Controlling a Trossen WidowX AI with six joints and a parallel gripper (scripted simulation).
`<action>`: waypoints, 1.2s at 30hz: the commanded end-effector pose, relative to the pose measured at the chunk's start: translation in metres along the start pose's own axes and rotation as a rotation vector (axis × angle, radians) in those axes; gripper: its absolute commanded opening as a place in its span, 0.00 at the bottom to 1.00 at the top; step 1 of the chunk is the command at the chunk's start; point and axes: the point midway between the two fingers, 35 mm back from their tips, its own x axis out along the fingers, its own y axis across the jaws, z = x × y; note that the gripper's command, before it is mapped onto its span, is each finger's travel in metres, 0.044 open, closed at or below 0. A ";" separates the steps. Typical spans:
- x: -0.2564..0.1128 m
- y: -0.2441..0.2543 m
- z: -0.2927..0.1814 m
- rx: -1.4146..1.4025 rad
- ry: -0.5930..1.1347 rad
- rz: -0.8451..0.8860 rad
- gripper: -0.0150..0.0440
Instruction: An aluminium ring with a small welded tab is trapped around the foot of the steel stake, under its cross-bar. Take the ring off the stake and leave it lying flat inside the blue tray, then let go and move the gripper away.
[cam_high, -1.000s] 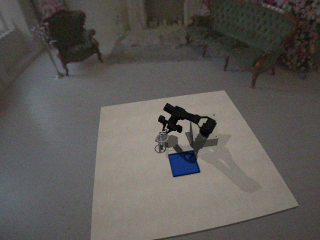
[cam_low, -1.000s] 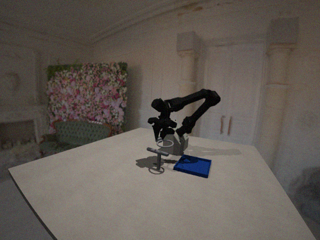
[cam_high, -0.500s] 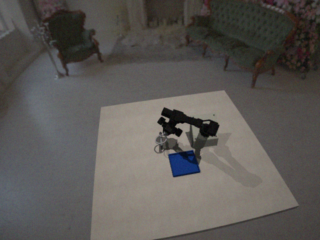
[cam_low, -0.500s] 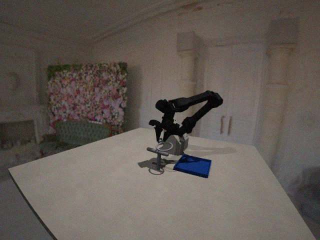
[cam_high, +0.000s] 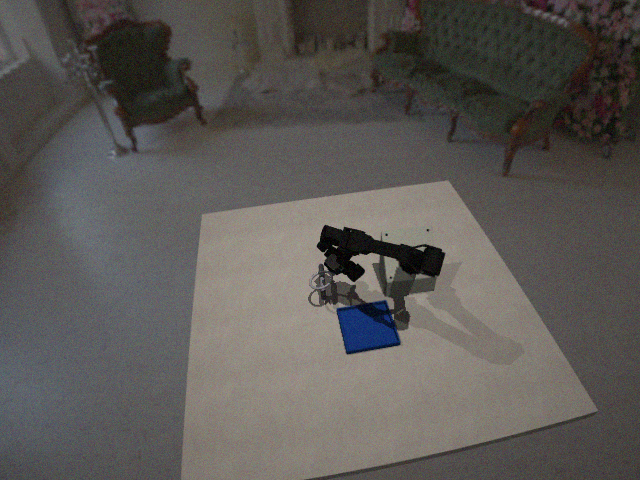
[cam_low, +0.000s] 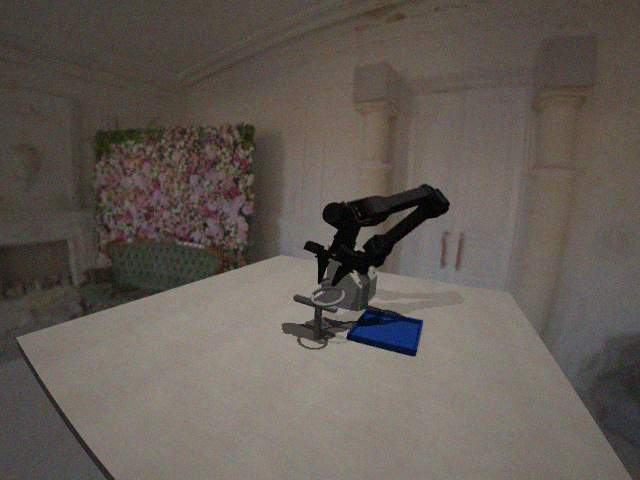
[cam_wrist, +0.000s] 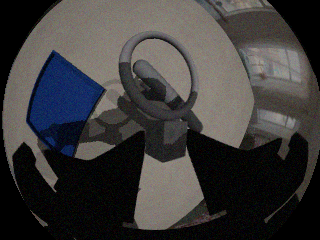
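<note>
My gripper points down and is shut on the ring's tab. The grey ring hangs from it above the stake's cross-bar. In the wrist view the bar shows through and behind the ring; whether they touch I cannot tell. The steel stake stands upright on the table, its foot partly in shadow. The blue tray lies beside the stake and holds nothing. In the top view the fingertips are unclear.
The arm's grey base stands behind the stake and tray. The pale table top carries shadows of the arm, stake and ring. The black arm reaches over from the base.
</note>
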 end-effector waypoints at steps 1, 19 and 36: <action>-0.002 0.003 0.003 0.067 0.043 -0.020 0.25; -0.014 0.022 0.011 0.332 0.195 -0.137 0.25; -0.031 0.041 0.018 0.565 0.271 -0.306 0.25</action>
